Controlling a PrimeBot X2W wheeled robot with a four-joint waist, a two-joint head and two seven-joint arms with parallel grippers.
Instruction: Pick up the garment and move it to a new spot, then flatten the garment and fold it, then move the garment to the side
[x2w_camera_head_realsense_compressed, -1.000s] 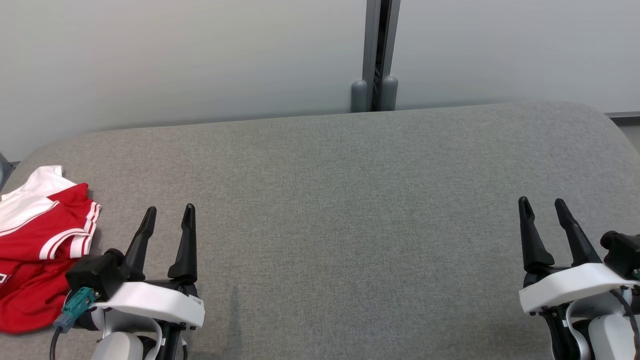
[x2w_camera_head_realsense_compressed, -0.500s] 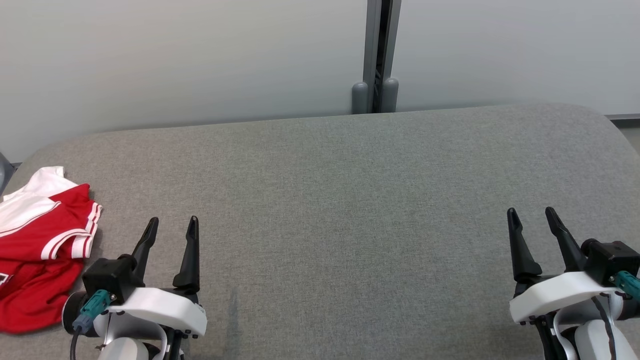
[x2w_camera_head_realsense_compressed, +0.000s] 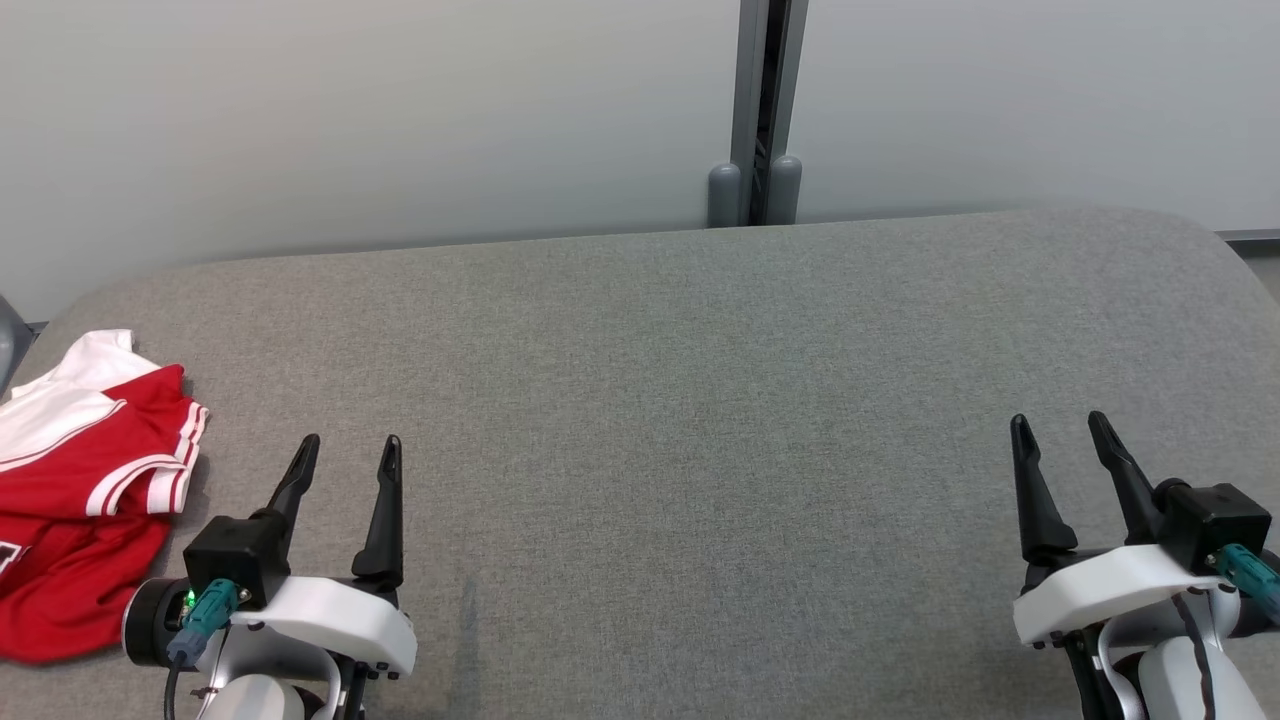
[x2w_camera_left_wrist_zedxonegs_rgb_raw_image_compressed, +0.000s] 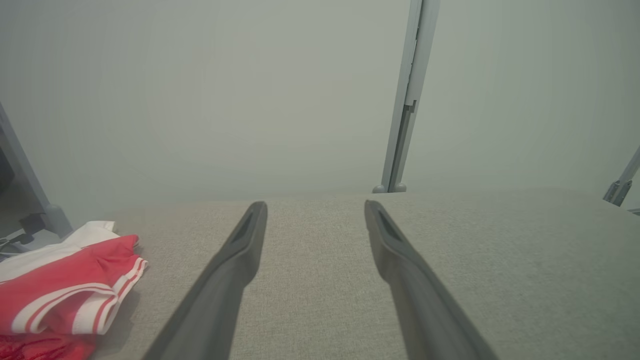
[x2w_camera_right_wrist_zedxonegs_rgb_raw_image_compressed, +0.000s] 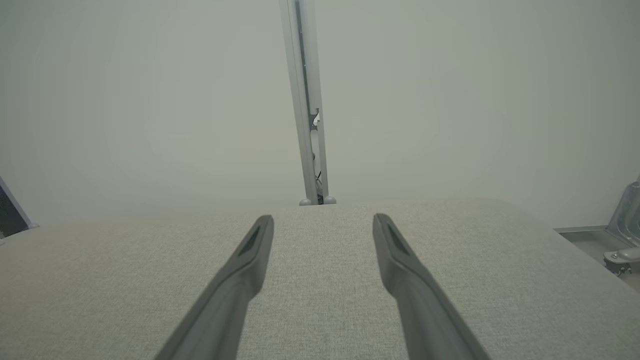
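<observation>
A red garment (x2w_camera_head_realsense_compressed: 75, 500) with white stripes and a white collar part lies bunched at the far left of the grey fabric table (x2w_camera_head_realsense_compressed: 700, 380). In the left wrist view the garment (x2w_camera_left_wrist_zedxonegs_rgb_raw_image_compressed: 60, 295) sits at the lower left. My left gripper (x2w_camera_head_realsense_compressed: 350, 450) stands open just right of the garment, apart from it, with nothing between its fingers (x2w_camera_left_wrist_zedxonegs_rgb_raw_image_compressed: 235, 260). At the lower right my right gripper (x2w_camera_head_realsense_compressed: 1060, 425) is open and empty too, far from the garment, and in its own wrist view its fingers (x2w_camera_right_wrist_zedxonegs_rgb_raw_image_compressed: 400, 250) point over bare cloth.
A pale wall with a grey vertical post (x2w_camera_head_realsense_compressed: 765, 110) stands behind the table's far edge. The table's rounded right corner (x2w_camera_head_realsense_compressed: 1215, 245) drops off to a floor rail (x2w_camera_right_wrist_zedxonegs_rgb_raw_image_compressed: 590, 235). A grey frame leg (x2w_camera_left_wrist_zedxonegs_rgb_raw_image_compressed: 30, 180) rises left of the garment.
Both grippers have barely moved, still open. The left one is still a little away from the garment. The garment has stayed put.
</observation>
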